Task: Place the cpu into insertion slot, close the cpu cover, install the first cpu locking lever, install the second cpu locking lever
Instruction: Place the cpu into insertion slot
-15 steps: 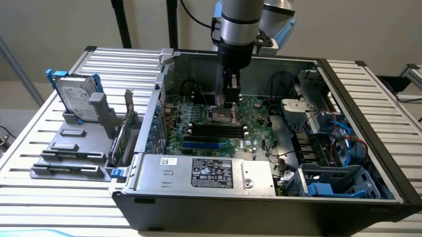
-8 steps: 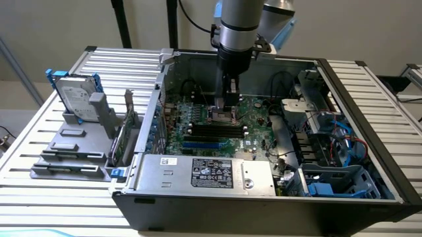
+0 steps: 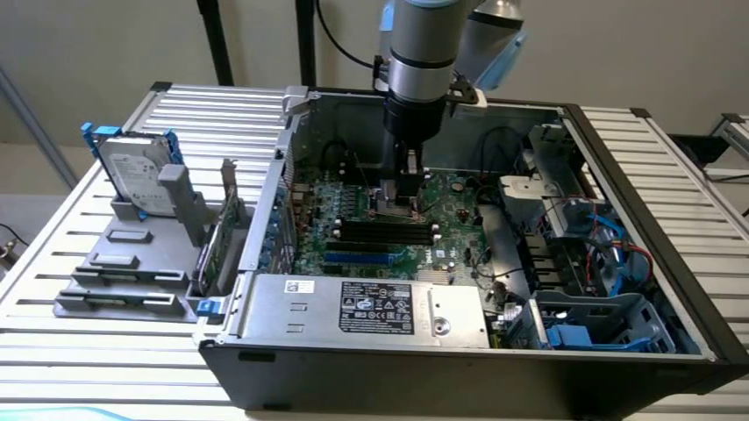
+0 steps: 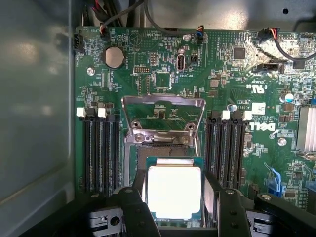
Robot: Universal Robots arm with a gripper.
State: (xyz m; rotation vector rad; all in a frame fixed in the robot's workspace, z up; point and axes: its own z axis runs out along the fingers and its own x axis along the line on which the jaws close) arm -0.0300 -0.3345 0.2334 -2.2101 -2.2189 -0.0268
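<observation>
Now, gripper (image 4: pixel 175 174): down inside the open computer case (image 3: pixel 468 377), over the green motherboard (image 4: pixel 237 84). Its 2 fingers (image 4: pixel 139 200) are set wide, 1 on each of 2 opposite edges of the cpu (image 4: pixel 174 191), pinching it.
cpu: silver top up, level between the fingers, directly over the insertion slot (image 4: pixel 160 149). Whether it already sits in the slot cannot be told.
insertion slot: a dark strip of it shows past the cpu, between 2 banks of black memory slots (image 4: pixel 101 148).
cpu cover (image 4: pixel 163 101): swung open on its hinge, clear of the slot, with the board showing through its cut-out.
table (image 3: pixel 223 114): slatted metal. The case lies open across it toward the exterior view's right edge, and a hard drive (image 3: pixel 135 171) stands in a grey rack near the exterior view's left edge.
</observation>
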